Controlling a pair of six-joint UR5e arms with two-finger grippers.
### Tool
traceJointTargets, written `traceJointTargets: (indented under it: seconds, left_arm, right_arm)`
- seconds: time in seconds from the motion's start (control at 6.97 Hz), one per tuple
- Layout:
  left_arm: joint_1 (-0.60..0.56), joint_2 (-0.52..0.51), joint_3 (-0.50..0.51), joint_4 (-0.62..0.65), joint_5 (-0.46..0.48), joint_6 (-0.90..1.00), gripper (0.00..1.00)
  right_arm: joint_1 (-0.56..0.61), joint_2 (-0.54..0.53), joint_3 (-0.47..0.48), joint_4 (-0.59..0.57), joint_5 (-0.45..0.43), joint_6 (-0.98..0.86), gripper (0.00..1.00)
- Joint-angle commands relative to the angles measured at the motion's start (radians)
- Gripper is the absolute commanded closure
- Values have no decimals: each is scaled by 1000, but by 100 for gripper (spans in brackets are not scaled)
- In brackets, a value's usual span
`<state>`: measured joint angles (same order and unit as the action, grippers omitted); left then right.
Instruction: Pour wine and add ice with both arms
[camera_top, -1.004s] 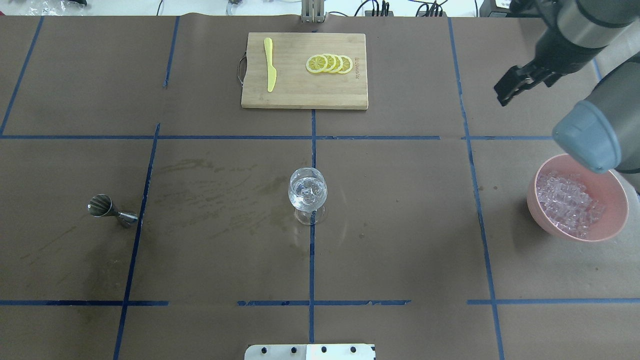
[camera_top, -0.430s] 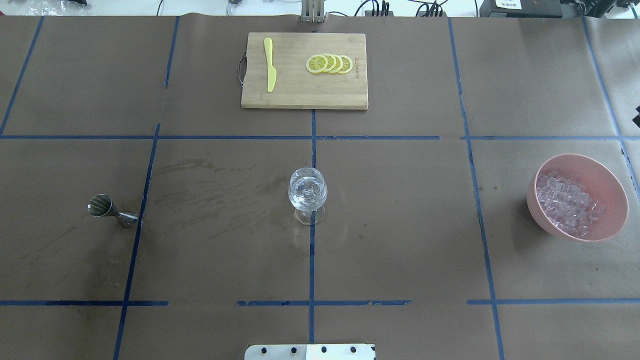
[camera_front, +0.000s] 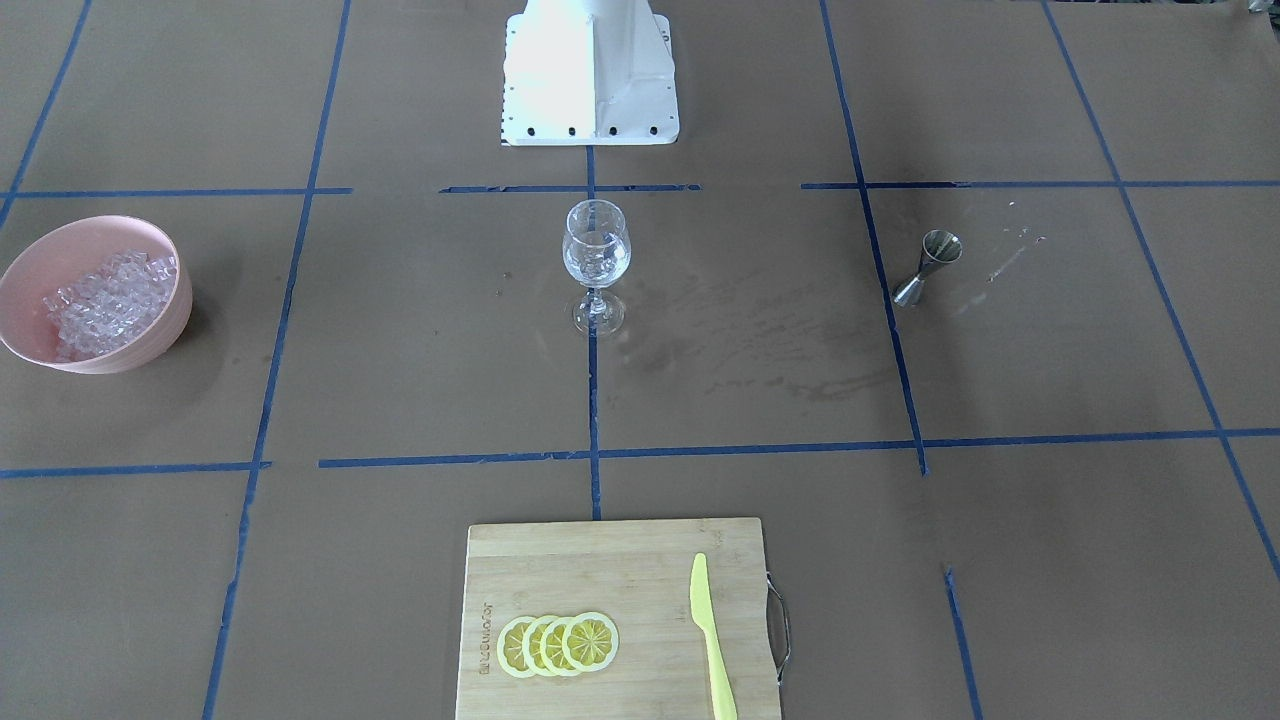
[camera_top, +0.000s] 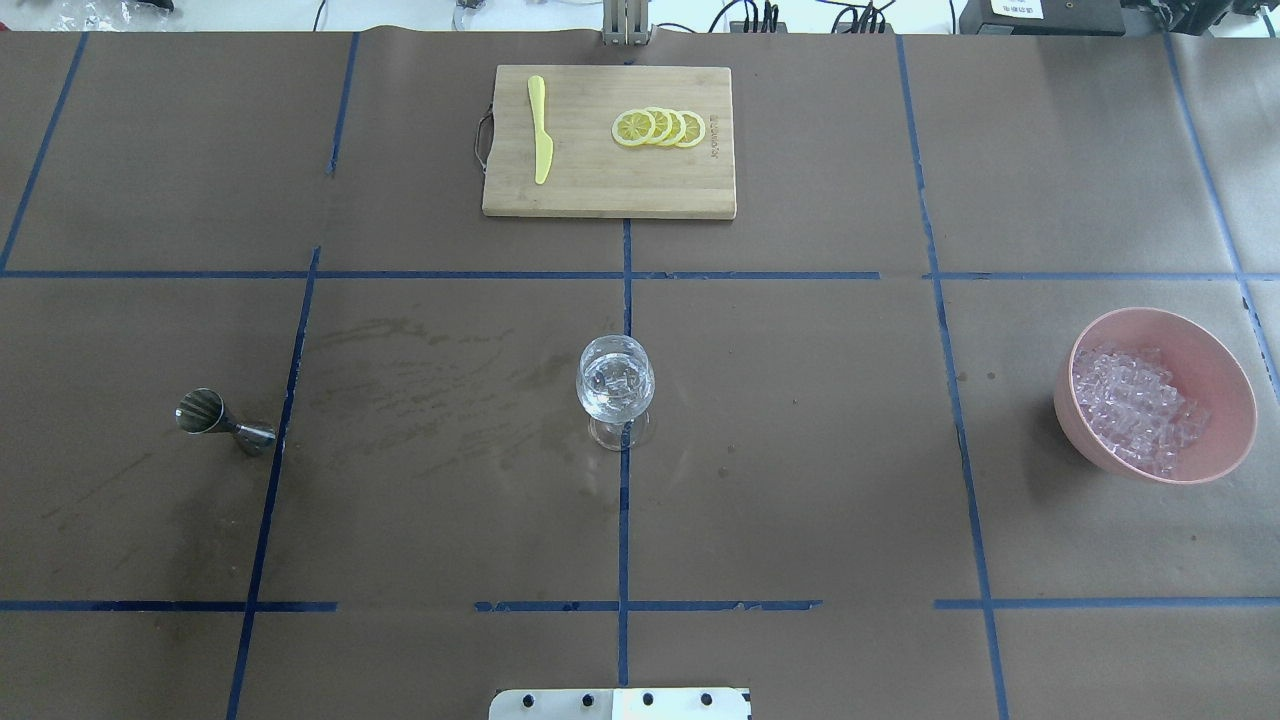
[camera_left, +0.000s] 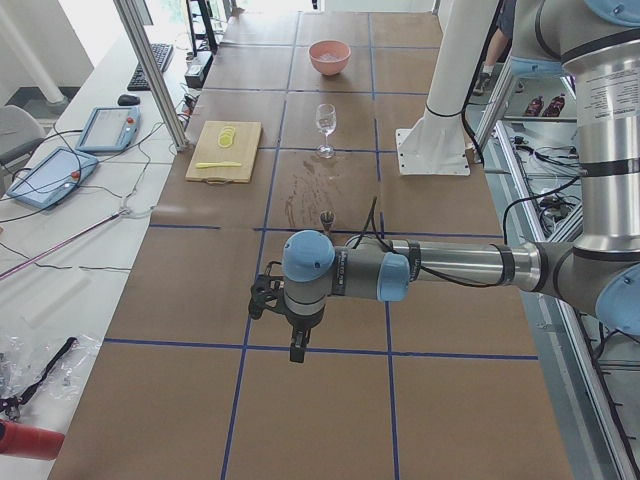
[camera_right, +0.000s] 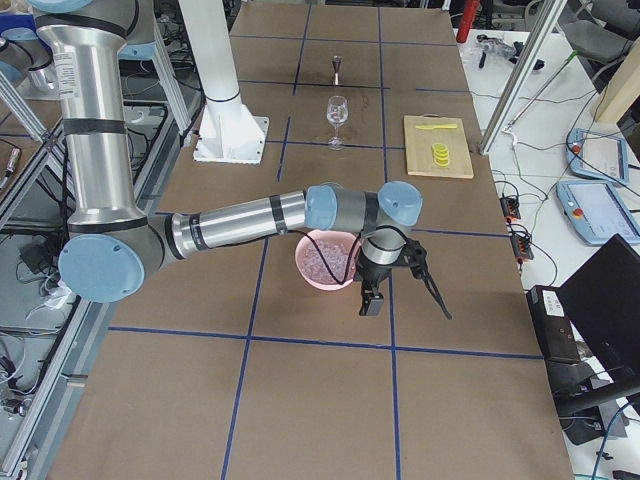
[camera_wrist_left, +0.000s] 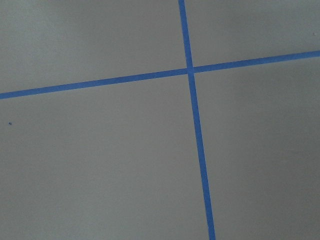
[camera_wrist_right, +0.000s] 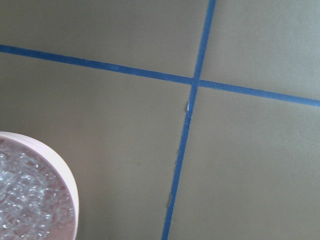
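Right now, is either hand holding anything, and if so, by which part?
No object shows in either hand. The left hand hangs over the table, the right hand beside the pink bowl. Open or shut cannot be told.

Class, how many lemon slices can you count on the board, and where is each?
4. The slices lie in one overlapping row on the board, apart from the knife. More could hide beneath.

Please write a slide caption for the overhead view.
Glass at centre, jigger left, bowl of ice right, board at back.
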<state>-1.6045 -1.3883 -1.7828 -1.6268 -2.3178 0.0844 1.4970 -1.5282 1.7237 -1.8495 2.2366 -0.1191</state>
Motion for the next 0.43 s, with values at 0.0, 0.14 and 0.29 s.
traceJointTargets:
  seconds: [0.0, 0.14, 0.29]
  left_arm:
    - [0, 14, -1, -1, -8, 0, 0]
    - [0, 14, -1, -1, -9, 2, 0]
    - [0, 14, -3, -1, -9, 2, 0]
  right_arm:
    - [58, -91, -21, 107, 44, -2, 0]
    - [68, -110, -18, 145, 46, 1, 0]
    - [68, -112, -9, 145, 46, 12, 0]
